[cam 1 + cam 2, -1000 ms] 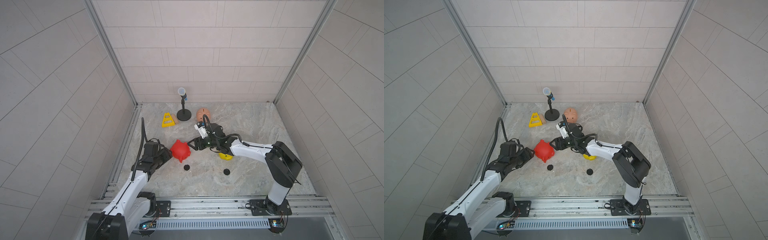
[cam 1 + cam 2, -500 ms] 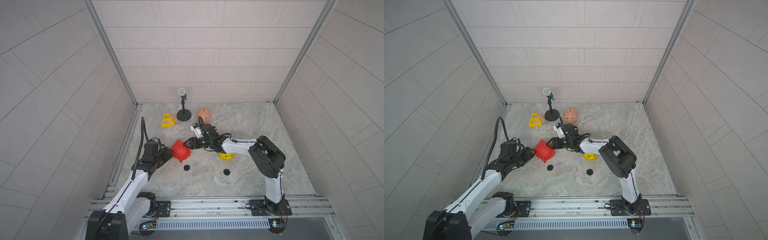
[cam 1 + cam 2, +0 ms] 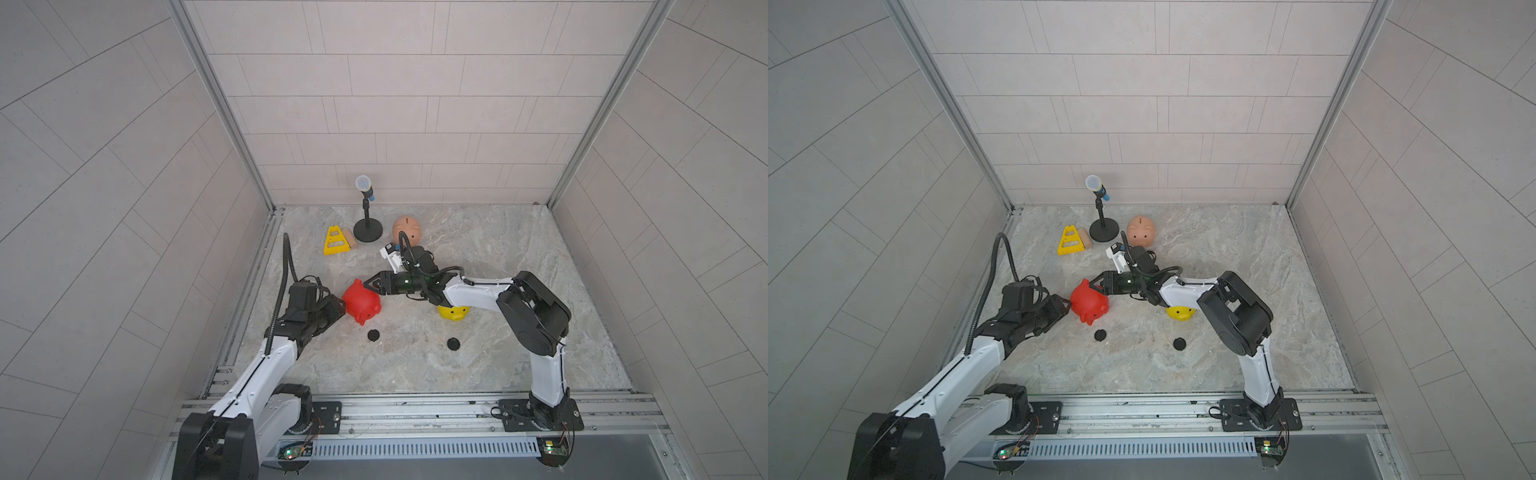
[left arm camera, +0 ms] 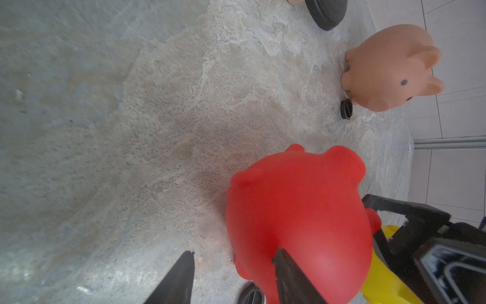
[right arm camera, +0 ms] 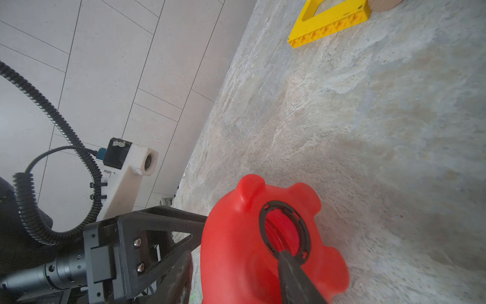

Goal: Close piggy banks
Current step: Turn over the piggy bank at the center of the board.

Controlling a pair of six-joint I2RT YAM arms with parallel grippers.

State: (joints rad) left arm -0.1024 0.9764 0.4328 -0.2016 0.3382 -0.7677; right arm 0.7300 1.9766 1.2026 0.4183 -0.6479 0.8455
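On stone tabletop [image 3: 498, 257], red pig [image 3: 361, 301] sideways, belly hole [image 5: 285, 231] toward right gripper [image 3: 369, 286], one finger [image 5: 292, 273] inside; left gripper [image 3: 341, 309] behind; both jaws parted.

Both my arms are white shells with black joints: left arm [image 3: 268, 365], right arm [image 3: 473, 293]. On the aluminium rail [image 3: 415, 410], black plates [image 3: 575, 417] bolt them down. Farthest from that rail, the left gripper [image 3: 340, 311] and right gripper [image 3: 369, 287] have black trussed triangular fingers [image 5: 163, 212]; silver screws [image 5: 136, 243] fasten the left one's, and ribbed black conduit [image 3: 288, 266] trails behind it.
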